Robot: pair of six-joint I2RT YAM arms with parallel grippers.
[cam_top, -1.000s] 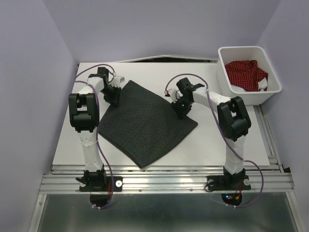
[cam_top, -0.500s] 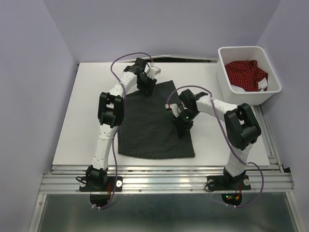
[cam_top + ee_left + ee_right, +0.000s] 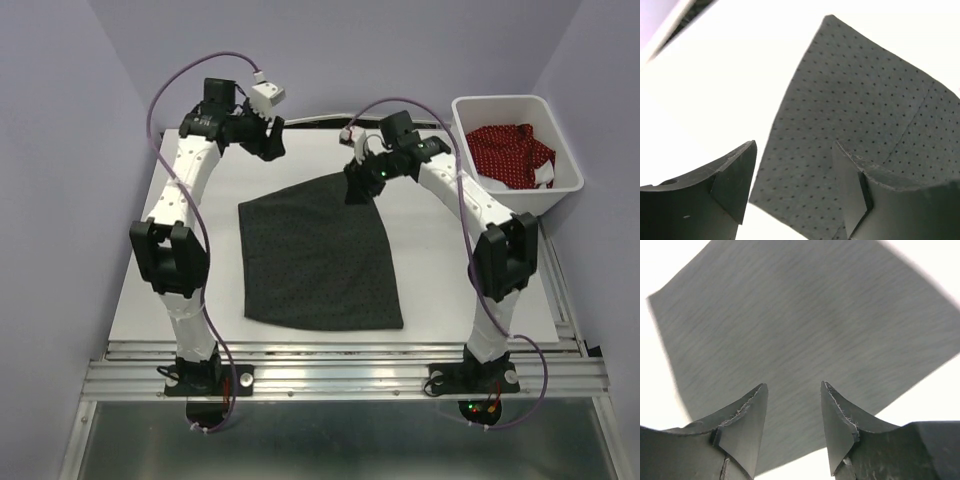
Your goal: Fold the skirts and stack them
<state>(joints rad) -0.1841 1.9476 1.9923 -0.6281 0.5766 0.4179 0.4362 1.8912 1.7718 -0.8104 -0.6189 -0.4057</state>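
The dark charcoal skirt lies folded flat in the middle of the table. It also shows below the jaws in the left wrist view and, blurred, in the right wrist view. My left gripper is raised behind the skirt's far left corner, open and empty. My right gripper hangs over the skirt's far right corner, open and empty. The red dotted skirt lies bunched in the bin, with a bit of white cloth beside it.
The white plastic bin stands at the back right corner of the table. The white tabletop ends in a metal rail at the front. Lilac walls close in on the left, back and right.
Both grippers have let go of the skirt and risen toward the back. The left arm swung up and left. The skirt's far edge has settled, and the near part stays put.
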